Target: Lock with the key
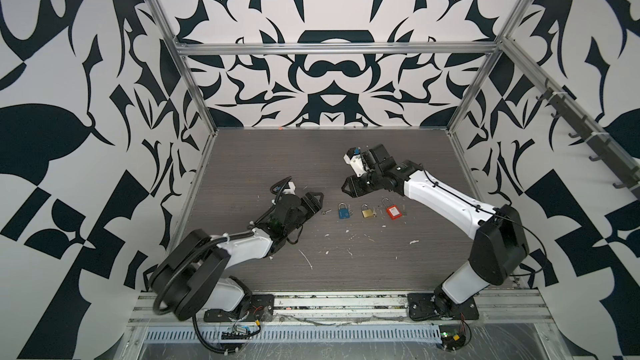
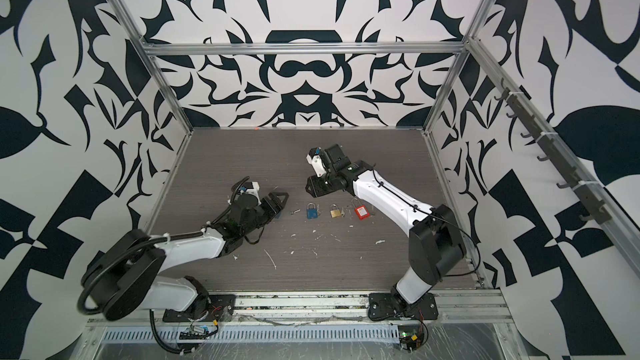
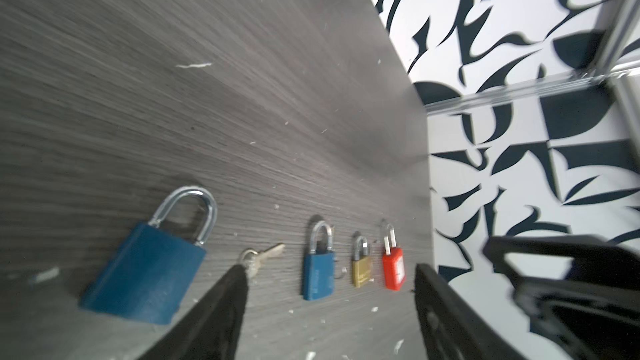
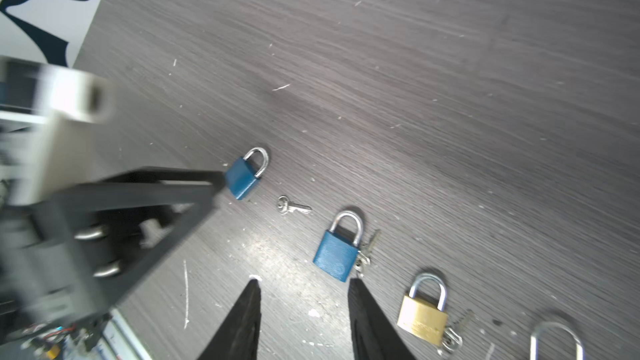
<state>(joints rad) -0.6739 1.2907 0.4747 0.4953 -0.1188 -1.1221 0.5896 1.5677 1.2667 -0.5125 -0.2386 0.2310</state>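
Presently, item one: left pincer (image 1: pixel 317 204), black, jaws spread wide with nothing between them, low over the dark grey wood-grain tabletop (image 1: pixel 263 164). In the right wrist view one of its fingertips (image 4: pixel 211 183) sits against, or just beside, the nearer blue-bodied steel-shackled padlock (image 4: pixel 244 176); blur forbids a firmer call.

Item two: small loose silver key (image 3: pixel 262 257), flat on the tabletop at about 4 o'clock from the left pincer in a top view. It lies between that padlock and the second blue padlock (image 3: pixel 318 275), touching neither.

Item three: row running on toward 3 o'clock. It comprises the second blue padlock with a bunch of ringed keys (image 4: pixel 365 254) beside it, a brass padlock (image 3: pixel 362 269) and a red plastic-bodied padlock (image 3: pixel 394 269).

Item four: right pincer (image 4: pixel 304 282), black, jaws part-way apart and empty, with the second blue padlock at its 6 o'clock in a top view.

Step in hand, judged: the key is in no keyway and ungripped, so the pick-up is not yet done. The next move calls for the left pincer to settle over the key's round bow and narrow onto the thin flat metal without skating it. It must then align the blade with the nearer padlock's keyway.
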